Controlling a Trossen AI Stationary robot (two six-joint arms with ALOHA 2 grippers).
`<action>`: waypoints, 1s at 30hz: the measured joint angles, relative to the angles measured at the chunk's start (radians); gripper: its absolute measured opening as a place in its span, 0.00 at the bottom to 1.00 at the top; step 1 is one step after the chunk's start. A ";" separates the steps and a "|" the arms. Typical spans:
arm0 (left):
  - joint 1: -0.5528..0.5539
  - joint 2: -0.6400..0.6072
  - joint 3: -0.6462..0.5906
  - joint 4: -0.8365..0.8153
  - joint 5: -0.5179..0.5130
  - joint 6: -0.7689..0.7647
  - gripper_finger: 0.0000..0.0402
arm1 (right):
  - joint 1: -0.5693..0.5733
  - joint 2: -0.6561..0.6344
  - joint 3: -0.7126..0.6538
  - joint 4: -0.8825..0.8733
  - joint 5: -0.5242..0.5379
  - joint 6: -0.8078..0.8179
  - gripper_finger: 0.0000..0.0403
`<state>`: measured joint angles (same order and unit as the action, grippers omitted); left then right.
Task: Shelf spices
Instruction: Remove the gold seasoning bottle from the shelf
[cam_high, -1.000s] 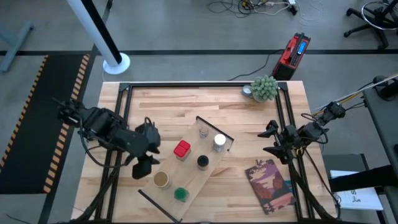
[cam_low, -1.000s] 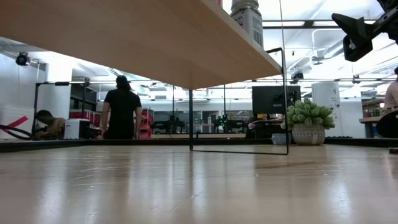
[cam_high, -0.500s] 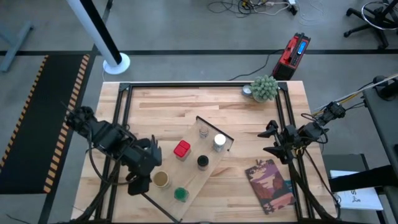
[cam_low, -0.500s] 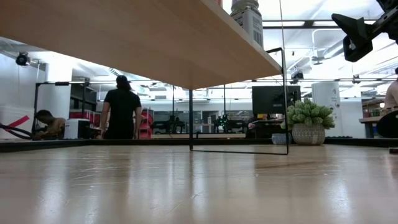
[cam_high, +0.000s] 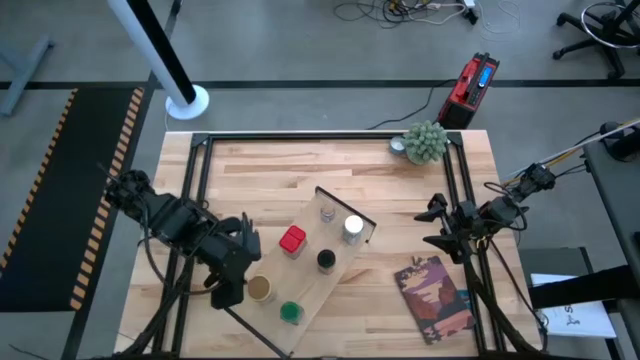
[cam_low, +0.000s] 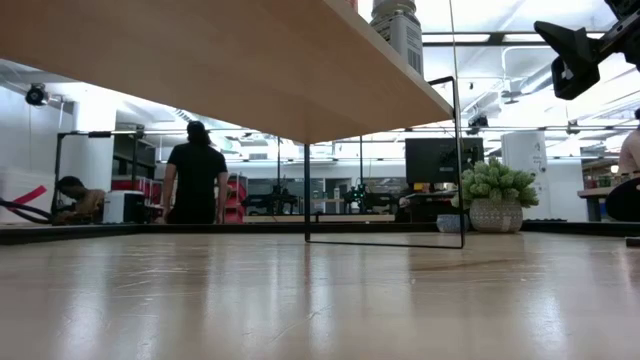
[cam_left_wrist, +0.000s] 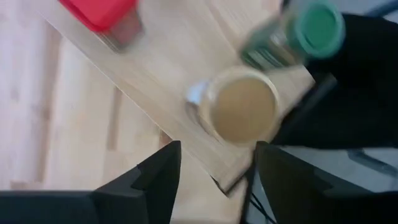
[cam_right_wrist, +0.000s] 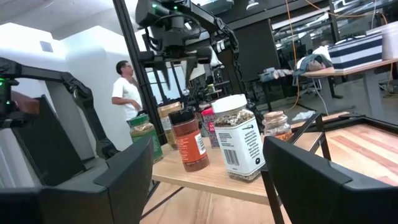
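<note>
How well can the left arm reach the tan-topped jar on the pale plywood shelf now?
Probably yes. The left end effector hovers beside the tan-topped jar at the pale plywood shelf's near end, nothing between them; the green-topped jar stands just beyond.

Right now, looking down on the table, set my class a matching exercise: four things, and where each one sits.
Things:
1. green-topped jar
2. potted plant
3. book
4. white-topped jar

Places:
A. far right corner of the table
B. on the table, right of the shelf
C. shelf's near end
D. shelf's far end

Pairs: 1-C, 2-A, 3-B, 4-D
</note>
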<state>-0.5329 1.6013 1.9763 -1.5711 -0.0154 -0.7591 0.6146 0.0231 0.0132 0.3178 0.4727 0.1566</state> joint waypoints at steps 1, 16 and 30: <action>0.021 -0.002 0.000 0.000 -0.004 0.010 0.47 | 0.000 0.000 0.000 0.000 0.000 0.000 0.70; 0.337 0.008 -0.001 0.000 -0.006 -0.034 0.37 | 0.000 0.000 0.000 -0.009 0.000 0.000 0.68; 0.365 0.061 -0.002 0.038 0.080 0.257 0.38 | 0.000 0.000 0.000 -0.014 0.002 -0.054 0.68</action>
<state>-0.1676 1.6619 1.9739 -1.5332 0.0642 -0.5021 0.6147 0.0227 0.0134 0.3040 0.4744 0.1028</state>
